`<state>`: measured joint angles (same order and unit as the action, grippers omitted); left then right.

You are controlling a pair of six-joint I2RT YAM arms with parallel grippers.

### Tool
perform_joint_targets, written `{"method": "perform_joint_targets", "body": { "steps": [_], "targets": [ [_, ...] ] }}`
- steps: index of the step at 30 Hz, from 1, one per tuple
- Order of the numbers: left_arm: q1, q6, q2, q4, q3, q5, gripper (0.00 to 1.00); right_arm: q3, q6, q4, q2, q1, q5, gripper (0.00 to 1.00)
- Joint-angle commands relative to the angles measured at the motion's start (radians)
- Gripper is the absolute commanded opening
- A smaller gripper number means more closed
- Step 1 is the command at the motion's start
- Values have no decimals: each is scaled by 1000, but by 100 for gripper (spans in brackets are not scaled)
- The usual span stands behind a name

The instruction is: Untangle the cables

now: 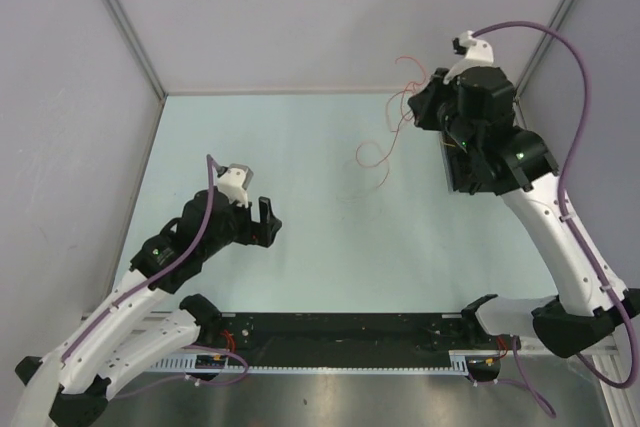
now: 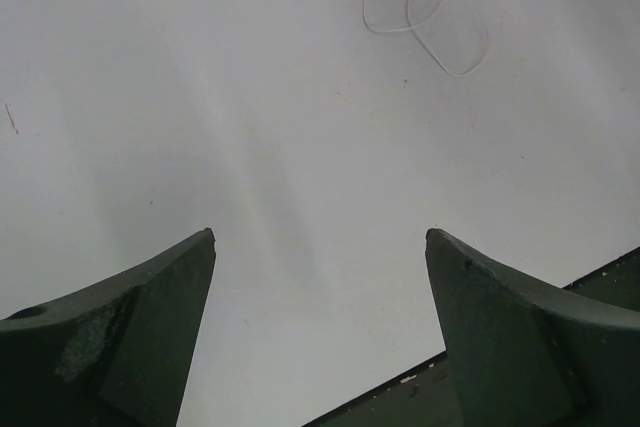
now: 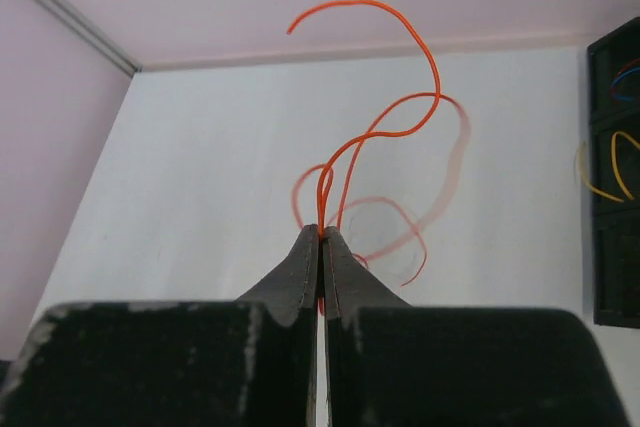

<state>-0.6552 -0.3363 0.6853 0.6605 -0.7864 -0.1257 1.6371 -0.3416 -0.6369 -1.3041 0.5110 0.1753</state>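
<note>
1. fingers of the left gripper (image 1: pixel 266 219) are spread wide and grasp nothing. it hovers over the left half of the table (image 1: pixel 300 137). in its own wrist view the gripper (image 2: pixel 320 237) shows only as two dark tips cut off by the bottom edge, with pale surface between them.
2. right of centre, the low part of the orange cable (image 1: pixel 374 157) lies in loose loops on the table, well apart from the left gripper. from above it is hair-thin and faint. in the left wrist view a pale loop (image 2: pixel 425 12) shows, its top cut off by the frame's top edge.
3. from those loops the cable climbs toward the back right corner and curls in the air near the back wall.
4. the right gripper (image 3: pixel 320 232) is clenched on the orange cable (image 3: pixel 400 117), its tips pressed flat together with the wire coming up from the seam. from above, these fingers show as a dark point left of the wrist housing. two strands rise from the pinch, and i cannot tell whether they are one doubled wire or two.
5. at the far right of the right wrist view stands a black tray (image 3: pixel 612 247), cut off by the frame. a yellow wire (image 3: pixel 598 187) curves in and beside a middle compartment, and a bit of blue wire (image 3: pixel 625 89) sits in the one above.
</note>
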Motion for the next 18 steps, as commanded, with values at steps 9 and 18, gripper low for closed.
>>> {"method": "perform_joint_targets", "body": {
  "steps": [9, 18],
  "targets": [
    [-1, -12, -3, -35, 10, 15, 90, 136, 45, -84, -78, -68, 15, 0],
    [-1, -12, -4, -36, 12, 17, 89, 197, 64, -90, -101, -207, -33, 0]
  ]
}}
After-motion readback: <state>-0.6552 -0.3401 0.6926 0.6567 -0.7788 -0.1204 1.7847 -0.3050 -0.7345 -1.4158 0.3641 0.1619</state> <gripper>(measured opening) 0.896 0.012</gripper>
